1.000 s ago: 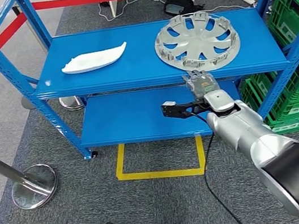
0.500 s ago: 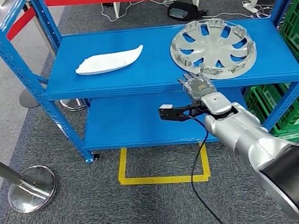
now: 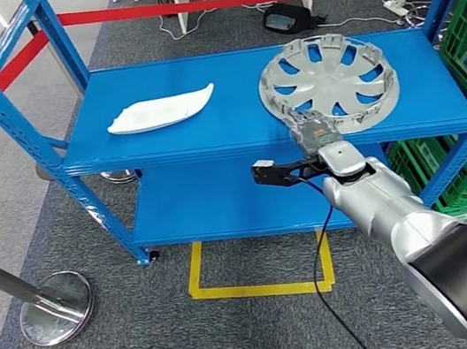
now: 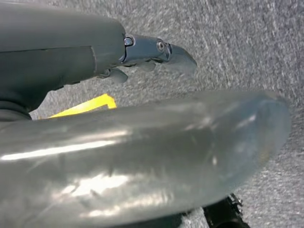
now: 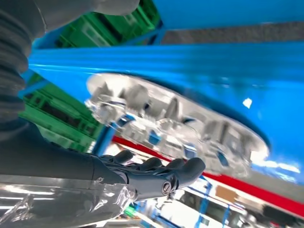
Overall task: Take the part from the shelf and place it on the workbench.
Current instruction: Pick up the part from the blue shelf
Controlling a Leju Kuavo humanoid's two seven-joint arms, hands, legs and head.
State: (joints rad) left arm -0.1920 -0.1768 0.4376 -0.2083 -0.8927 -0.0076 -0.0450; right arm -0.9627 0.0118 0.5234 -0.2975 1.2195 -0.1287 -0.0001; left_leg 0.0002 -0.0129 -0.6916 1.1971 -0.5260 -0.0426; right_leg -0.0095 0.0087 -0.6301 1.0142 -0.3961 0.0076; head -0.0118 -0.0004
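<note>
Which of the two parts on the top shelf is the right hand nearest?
The round silver wheel cover, just beyond the right hand; the white elongated part lies far left.

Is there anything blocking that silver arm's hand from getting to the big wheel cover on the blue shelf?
Nothing visible does. The right hand is at the shelf's front edge, right by the wheel cover's near rim. The white part lies well off to the side.
</note>
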